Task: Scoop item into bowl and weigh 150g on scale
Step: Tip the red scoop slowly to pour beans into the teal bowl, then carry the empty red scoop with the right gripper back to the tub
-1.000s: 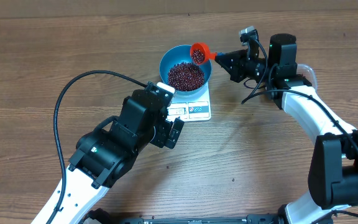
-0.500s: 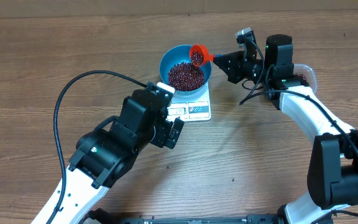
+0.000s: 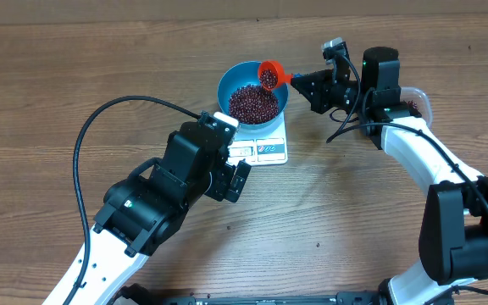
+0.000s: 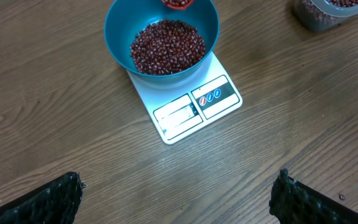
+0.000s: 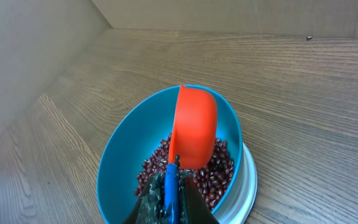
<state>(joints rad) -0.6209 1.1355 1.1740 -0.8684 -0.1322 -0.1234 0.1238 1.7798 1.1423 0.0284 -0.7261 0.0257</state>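
A wooden table seen from above, with two robot arms reaching in from the near edge. Near the far middle sat a white scale, and a blue bowl stood on it, covering the far part of the platform. The display and label panel stayed uncovered on the near edge, facing the left arm; the reading was too small to make out. The bowl held a heap of dark red beans.

The right gripper was clamped on the blue handle of an orange scoop. The scoop hung over the bowl's right rim, tipped toward the heap, with some beans showing in it. From the right wrist camera the scoop's orange back blocked much of the bowl's inside.

The left gripper hovered near the scale's near side with its jaws spread wide and nothing between them; only its two dark fingers showed at the bottom corners of its own view.

A clear tub with beans stood to the right, well apart from the bowl, partly hidden from above by the right arm. A black cable looped over the table on the left.
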